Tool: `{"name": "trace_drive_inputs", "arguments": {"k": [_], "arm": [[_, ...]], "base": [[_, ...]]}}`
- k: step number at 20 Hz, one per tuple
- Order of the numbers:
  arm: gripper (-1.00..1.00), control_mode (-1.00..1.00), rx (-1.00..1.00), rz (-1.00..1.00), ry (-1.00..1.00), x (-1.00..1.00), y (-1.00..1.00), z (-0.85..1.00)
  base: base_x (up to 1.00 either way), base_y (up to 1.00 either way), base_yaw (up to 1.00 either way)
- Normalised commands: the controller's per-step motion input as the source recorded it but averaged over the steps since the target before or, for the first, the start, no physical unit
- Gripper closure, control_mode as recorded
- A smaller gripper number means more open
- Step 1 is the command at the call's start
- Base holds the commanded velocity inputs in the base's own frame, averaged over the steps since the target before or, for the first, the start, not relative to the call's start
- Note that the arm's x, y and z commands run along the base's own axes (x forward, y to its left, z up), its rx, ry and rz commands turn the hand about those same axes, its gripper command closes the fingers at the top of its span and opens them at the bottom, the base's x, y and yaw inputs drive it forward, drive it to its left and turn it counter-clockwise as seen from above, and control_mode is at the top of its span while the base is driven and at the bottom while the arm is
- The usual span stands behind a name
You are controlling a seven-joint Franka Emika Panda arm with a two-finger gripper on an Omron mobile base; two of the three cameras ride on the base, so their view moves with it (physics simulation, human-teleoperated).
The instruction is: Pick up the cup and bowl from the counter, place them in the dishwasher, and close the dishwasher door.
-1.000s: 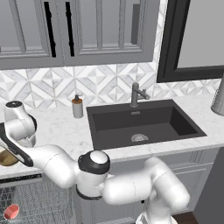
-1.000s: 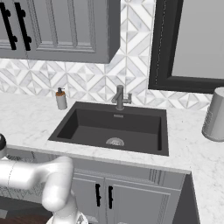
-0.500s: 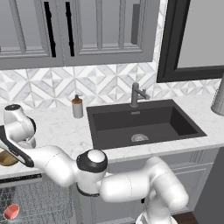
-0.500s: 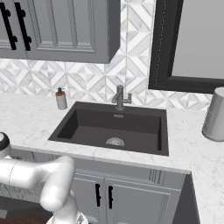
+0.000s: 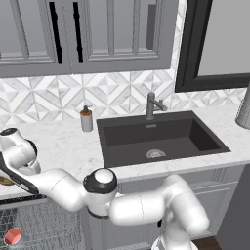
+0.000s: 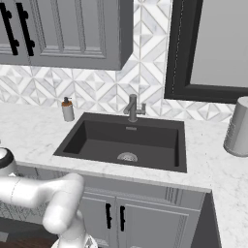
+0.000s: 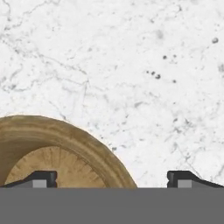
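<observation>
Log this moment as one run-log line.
phase: reaching for bowl | jaws: open, straddling bowl's rim on counter | cup: in dishwasher rack | door: open

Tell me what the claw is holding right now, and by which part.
Nothing is held. The claw is open above the counter, one fingertip over the bowl, the other beyond its rim.

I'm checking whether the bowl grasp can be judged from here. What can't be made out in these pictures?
- Bowl: hand view's bottom edge cuts it off; left base view shows a sliver behind the arm.
- Gripper: tips barely visible, so rim contact is unclear.
- Cup: small, low in the dishwasher rack.
- Dishwasher door: out of frame.
</observation>
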Motion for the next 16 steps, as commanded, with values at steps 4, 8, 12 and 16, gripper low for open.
{"name": "trace_drive_inputs", "arguments": {"k": [4, 8, 12, 16], "arm": [[-1.00, -1.00, -0.07, 0.00, 0.06, 0.00, 0.07, -0.06], [1.00, -1.00, 0.00, 0.00, 0.03, 0.00, 0.00, -0.04], [1.00, -1.00, 0.00, 0.00, 0.00, 0.00, 0.00, 0.00], [1.00, -1.00, 0.06, -0.03, -0.02, -0.03, -0.39, 0.00]], "base": [[0.00, 0.00, 0.00], [0.00, 0.00, 0.00], [0.00, 0.00, 0.00], [0.00, 0.00, 0.00]]}}
